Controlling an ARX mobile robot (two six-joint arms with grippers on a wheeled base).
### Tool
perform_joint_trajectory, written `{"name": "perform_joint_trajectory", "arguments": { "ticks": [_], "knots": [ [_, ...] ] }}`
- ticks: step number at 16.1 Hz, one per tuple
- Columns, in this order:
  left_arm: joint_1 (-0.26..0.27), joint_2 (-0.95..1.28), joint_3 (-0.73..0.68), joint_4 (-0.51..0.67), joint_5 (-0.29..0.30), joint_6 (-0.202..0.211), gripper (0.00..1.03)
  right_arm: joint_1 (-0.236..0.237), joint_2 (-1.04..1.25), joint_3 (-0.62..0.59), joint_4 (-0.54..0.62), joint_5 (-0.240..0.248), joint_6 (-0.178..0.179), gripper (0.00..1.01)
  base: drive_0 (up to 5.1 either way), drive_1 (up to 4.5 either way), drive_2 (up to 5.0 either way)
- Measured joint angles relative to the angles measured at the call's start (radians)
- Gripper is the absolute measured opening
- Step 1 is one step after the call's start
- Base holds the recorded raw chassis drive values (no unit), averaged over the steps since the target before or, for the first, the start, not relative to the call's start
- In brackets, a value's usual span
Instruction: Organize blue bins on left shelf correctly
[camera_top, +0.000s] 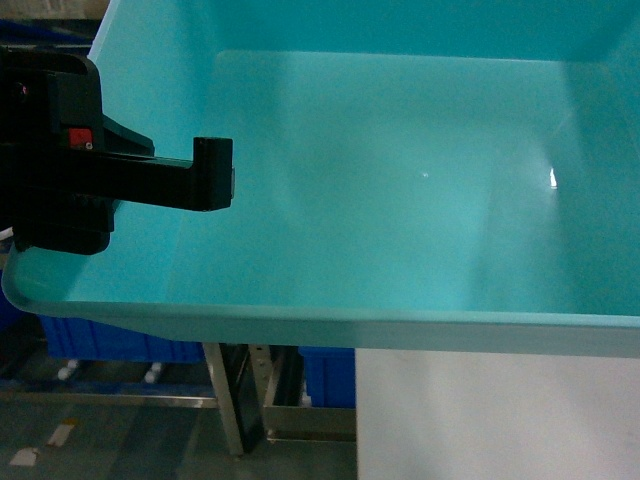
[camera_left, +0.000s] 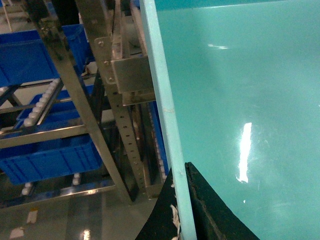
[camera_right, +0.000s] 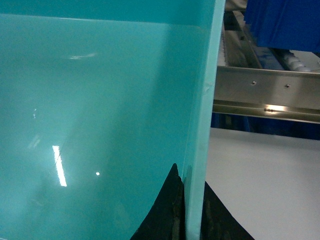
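One light turquoise blue bin (camera_top: 400, 180) fills the head view, held up close with its empty inside showing. My left gripper (camera_top: 203, 178) is shut on the bin's left wall, one black finger inside the wall. The left wrist view shows that gripper (camera_left: 182, 202) clamping the pale rim (camera_left: 165, 110) from both sides. In the right wrist view my right gripper (camera_right: 193, 202) is shut on the opposite wall's rim (camera_right: 207, 100); it is out of the head view. The left shelf (camera_left: 102, 80), a steel rack with white rollers, stands just left of the bin.
Deep royal-blue ribbed bins (camera_left: 47, 155) sit on the rack's roller tracks, also below the held bin (camera_top: 110, 345). A steel post (camera_top: 232, 400) stands on the grey floor. On the right are a steel rail (camera_right: 265, 92), a dark blue bin (camera_right: 285, 25) and a white surface (camera_right: 265, 185).
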Motion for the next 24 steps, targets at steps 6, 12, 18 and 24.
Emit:
{"name": "perform_joint_trajectory", "arguments": {
  "ticks": [6,12,18,24],
  "knots": [
    [0.000,0.000,0.000,-0.001,0.000,0.000,0.02,0.000,0.000,0.000,-0.002,0.000,0.000,0.02,-4.9,2.50,2.5],
    [0.000,0.000,0.000,0.002,0.000,0.002,0.02,0.000,0.000,0.000,0.000,0.000,0.000,0.02,-5.0,2.46,2.5],
    [0.000,0.000,0.000,0.002,0.000,0.002,0.02,0.000,0.000,0.000,0.000,0.000,0.000,0.02,-5.0,2.42,2.4],
    [0.000,0.000,0.000,0.001,0.000,0.002,0.02,0.000,0.000,0.000,0.000,0.000,0.000,0.02,-4.9,2.51,2.5]
  ]
}}
